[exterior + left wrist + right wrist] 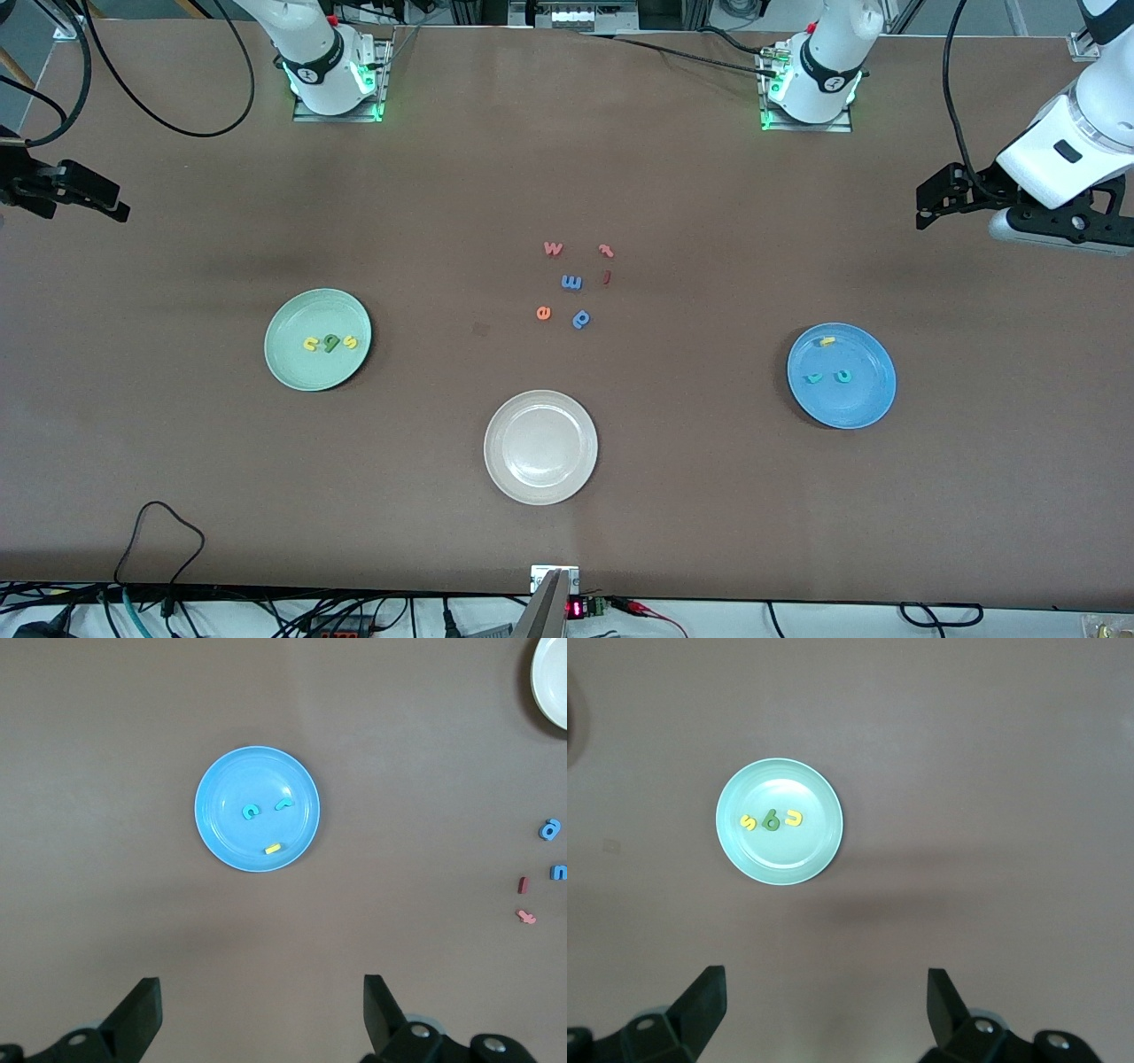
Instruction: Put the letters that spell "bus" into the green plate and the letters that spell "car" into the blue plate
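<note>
The green plate (297, 368) toward the right arm's end of the table holds the yellow u (310, 344), the green b (331, 342) and the yellow s (351, 341). In the right wrist view the same plate (797, 859) shows with its three letters in a row. The blue plate (850, 408) toward the left arm's end holds the short yellow bar (827, 340), the teal c (844, 376) and the teal r (813, 378). My left gripper (261, 992) hangs open and empty, high over bare table beside the blue plate (221, 815). My right gripper (824, 988) is likewise open and empty, high up beside the green plate.
An off-white plate (540, 447) sits empty near the front edge. Several loose letters lie mid-table: an orange w (553, 249), a blue m (571, 283), an orange e (543, 312), a blue p-like letter (581, 318) and two small red pieces (606, 251). Cables trail along the table edges.
</note>
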Tool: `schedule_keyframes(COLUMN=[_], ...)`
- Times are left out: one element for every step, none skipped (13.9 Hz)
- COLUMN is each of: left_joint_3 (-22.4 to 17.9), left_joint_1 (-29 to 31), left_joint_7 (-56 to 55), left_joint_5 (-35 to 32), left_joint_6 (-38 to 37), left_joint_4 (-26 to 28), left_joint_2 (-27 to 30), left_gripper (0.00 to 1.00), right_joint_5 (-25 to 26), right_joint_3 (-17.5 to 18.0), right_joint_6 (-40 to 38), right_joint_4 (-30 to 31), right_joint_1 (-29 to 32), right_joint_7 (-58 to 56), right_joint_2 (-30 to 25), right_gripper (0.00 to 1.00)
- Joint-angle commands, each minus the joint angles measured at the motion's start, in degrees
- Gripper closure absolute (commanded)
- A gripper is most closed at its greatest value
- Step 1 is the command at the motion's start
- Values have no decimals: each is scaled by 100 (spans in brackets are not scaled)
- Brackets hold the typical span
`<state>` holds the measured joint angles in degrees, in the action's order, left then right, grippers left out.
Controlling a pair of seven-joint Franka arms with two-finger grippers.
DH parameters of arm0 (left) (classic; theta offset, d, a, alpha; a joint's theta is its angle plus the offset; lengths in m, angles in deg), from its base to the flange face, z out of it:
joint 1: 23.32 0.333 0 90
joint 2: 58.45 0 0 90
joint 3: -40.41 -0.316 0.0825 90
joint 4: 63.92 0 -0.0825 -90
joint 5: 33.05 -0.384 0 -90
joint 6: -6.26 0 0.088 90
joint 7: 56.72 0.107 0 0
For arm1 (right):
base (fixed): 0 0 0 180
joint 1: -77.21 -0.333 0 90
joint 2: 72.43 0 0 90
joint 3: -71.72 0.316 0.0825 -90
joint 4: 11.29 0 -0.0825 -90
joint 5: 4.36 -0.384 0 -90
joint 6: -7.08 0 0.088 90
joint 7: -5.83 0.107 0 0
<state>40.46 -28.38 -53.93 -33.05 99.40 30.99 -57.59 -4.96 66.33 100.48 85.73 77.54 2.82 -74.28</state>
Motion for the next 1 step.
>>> schedule_keyframes(left_joint_3=[39], left_joint_1=[13], left_joint_7=[90], left_joint_5=[17], left_joint_6=[-103], left_joint_4=[-156], left_joint_2=[-59], left_gripper=[0], right_joint_5=[77], right_joint_3=[21], right_joint_6=[-32], right_joint_4=[107], right_joint_1=[-15], right_joint_7=[46], right_joint_2=[-113], right_gripper=[0])
